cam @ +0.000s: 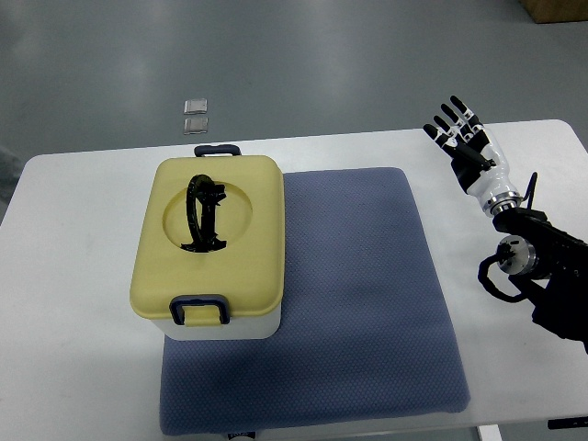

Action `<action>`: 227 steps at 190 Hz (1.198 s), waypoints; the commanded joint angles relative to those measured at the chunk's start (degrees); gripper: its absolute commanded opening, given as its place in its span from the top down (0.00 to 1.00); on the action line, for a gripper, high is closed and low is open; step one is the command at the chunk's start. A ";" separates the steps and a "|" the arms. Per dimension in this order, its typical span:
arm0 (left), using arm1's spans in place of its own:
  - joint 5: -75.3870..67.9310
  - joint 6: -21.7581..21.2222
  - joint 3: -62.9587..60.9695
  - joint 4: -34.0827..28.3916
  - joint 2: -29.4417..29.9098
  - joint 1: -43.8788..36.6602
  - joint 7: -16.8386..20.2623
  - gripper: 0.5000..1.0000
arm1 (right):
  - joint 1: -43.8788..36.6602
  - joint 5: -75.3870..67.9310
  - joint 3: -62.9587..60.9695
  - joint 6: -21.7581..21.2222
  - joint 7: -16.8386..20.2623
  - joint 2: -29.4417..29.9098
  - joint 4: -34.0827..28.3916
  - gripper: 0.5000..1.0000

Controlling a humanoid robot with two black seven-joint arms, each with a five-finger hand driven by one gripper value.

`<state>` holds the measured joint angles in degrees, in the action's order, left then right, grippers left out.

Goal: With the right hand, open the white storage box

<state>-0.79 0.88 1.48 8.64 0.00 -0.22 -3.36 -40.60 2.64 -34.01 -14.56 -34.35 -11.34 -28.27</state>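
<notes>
The storage box has a white base and a pale yellow lid, which lies closed on it. A black carry handle lies folded in the lid's round recess. Dark blue latches sit at the near side and the far side. The box stands on the left part of a blue-grey mat. My right hand hovers over the table's far right, well apart from the box, its fingers spread and holding nothing. Its black forearm enters from the right edge.
The white table carries the mat and box. Two small clear squares lie on the grey floor beyond the far edge. A brown box corner shows at the top right.
</notes>
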 commanded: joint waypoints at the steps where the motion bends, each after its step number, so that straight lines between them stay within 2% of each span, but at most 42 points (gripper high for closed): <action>1: 0.00 0.08 0.01 0.15 0.00 -0.04 0.02 0.00 | 0.00 0.00 0.00 0.06 -0.02 0.09 -0.03 0.14; 202: 0.00 -0.09 -0.08 -0.29 0.00 0.05 0.02 0.00 | -0.53 0.00 0.00 -0.03 -0.02 0.36 0.15 0.14; 227: 0.00 -0.09 -0.17 -0.29 0.00 0.05 0.02 0.00 | -0.97 0.09 0.00 -0.29 -0.19 -0.26 -1.96 0.14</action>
<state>-0.77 0.79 1.37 8.35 0.00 -0.14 -3.33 -41.31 2.64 -34.01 -14.69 -34.42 -11.16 -28.73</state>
